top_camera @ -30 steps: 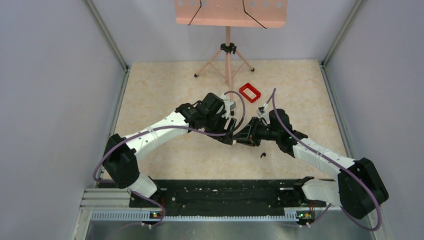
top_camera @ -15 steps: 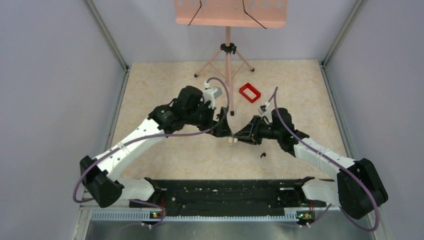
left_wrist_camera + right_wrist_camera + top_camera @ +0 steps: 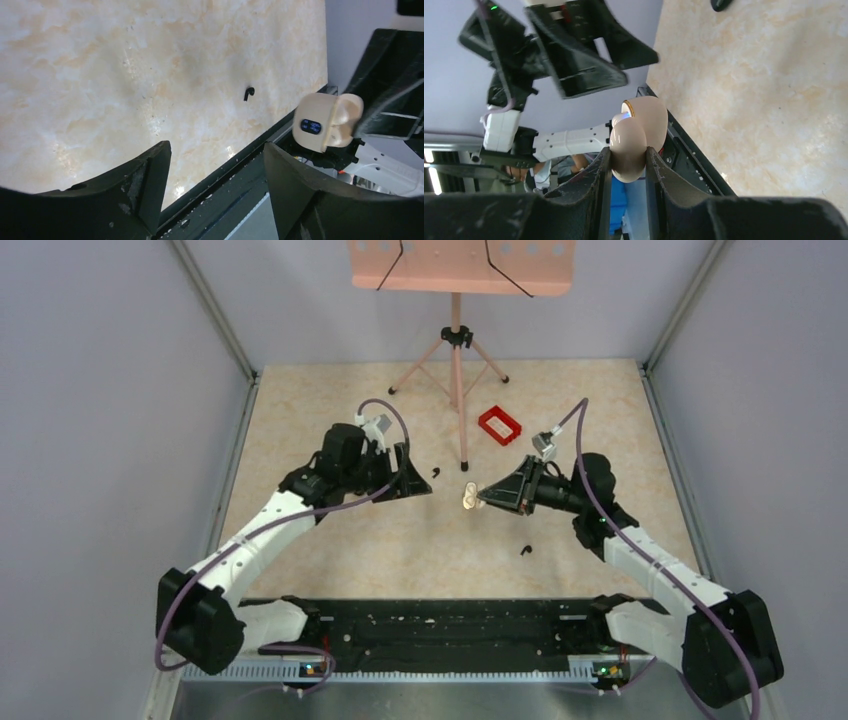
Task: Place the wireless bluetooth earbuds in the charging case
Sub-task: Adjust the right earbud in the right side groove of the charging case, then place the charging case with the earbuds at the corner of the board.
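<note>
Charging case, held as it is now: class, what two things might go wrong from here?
1. The right gripper pinches only one half of the open case. Pushing an earbud in could twist it or make it slip.
2. The earbuds are tiny and lie loose, the second nearer the bases. The open left gripper might fumble one or flick it away.

the small cream rounded charging case [image 3: 638, 131] looks like smooth plastic with a soft satin sheen. the matt black plastic fingers [image 3: 594, 195] of the right gripper [image 3: 628, 157] pinching it are rough and scuffed. the beige marbled table top [image 3: 90, 70] is glossy, glinting at 7 o'clock of the tiny black earbud [image 3: 248, 93].
</note>
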